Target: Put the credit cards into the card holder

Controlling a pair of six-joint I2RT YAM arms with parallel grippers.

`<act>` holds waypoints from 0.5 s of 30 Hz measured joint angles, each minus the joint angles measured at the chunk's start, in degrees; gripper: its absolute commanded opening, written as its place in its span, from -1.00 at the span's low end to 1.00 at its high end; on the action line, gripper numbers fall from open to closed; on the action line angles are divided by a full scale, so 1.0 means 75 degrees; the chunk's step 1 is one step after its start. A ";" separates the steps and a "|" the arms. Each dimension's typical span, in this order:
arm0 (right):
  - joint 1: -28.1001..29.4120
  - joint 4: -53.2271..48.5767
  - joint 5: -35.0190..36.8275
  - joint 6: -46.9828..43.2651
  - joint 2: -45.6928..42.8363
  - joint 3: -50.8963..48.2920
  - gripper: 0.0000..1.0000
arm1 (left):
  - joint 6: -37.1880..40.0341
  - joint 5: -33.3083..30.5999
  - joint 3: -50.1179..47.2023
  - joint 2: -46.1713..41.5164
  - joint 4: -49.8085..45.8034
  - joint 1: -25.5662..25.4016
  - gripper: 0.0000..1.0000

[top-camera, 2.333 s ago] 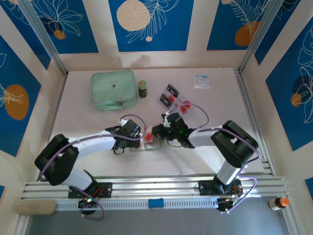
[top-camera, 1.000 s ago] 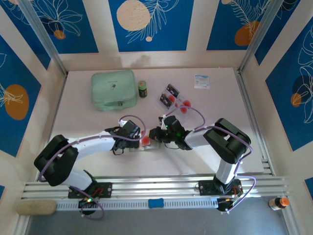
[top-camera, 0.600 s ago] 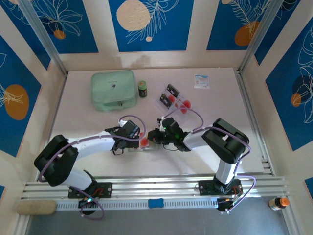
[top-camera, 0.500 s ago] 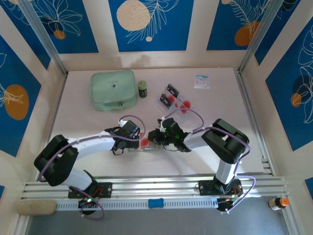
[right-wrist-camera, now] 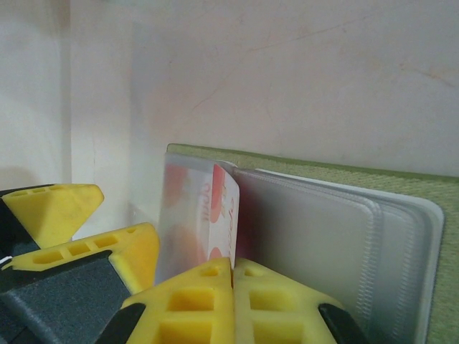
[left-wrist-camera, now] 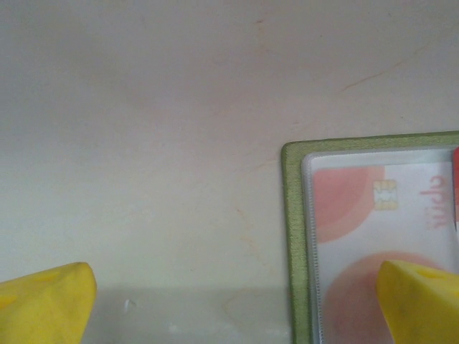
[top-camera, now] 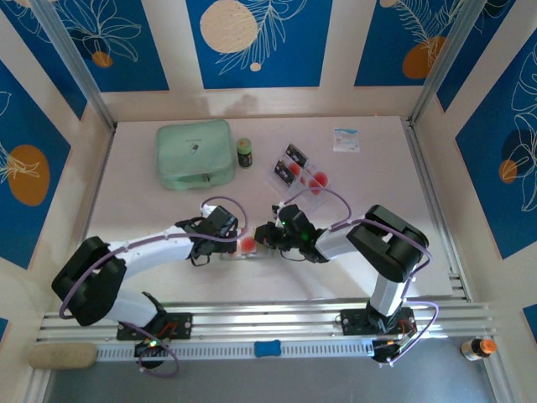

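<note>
The card holder [right-wrist-camera: 337, 179] lies open and flat on the surface [top-camera: 377, 193], near the middle of its front half, between the two arms. Its olive rim frames greyish clear sleeves. In the left wrist view one sleeve already covers a card with pale red circles and a small chip.

A credit card [right-wrist-camera: 225, 204] stands on edge at the holder's left sleeve. Its far end is against the clear plastic, but how far it has gone in cannot be told. Its near edge sits in the seam of the right gripper [right-wrist-camera: 233, 276], whose yellow fingers are pressed together on it, over the middle of the holder.

The left gripper [left-wrist-camera: 233, 304] is spread wide and holds nothing. One fingertip is over the holder's sleeve and the other is out over bare surface beyond the holder's corner.

Farther back, more credit cards [top-camera: 295, 168] lie in a cluster, well apart from both grippers. A mint-green case [top-camera: 195, 153] lies towards the back left.
</note>
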 measured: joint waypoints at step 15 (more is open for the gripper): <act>0.0154 -0.0090 0.0586 0.0262 -0.0117 -0.0111 -1.00 | -0.0347 -0.0029 -0.0309 -0.0006 0.0015 0.0012 1.00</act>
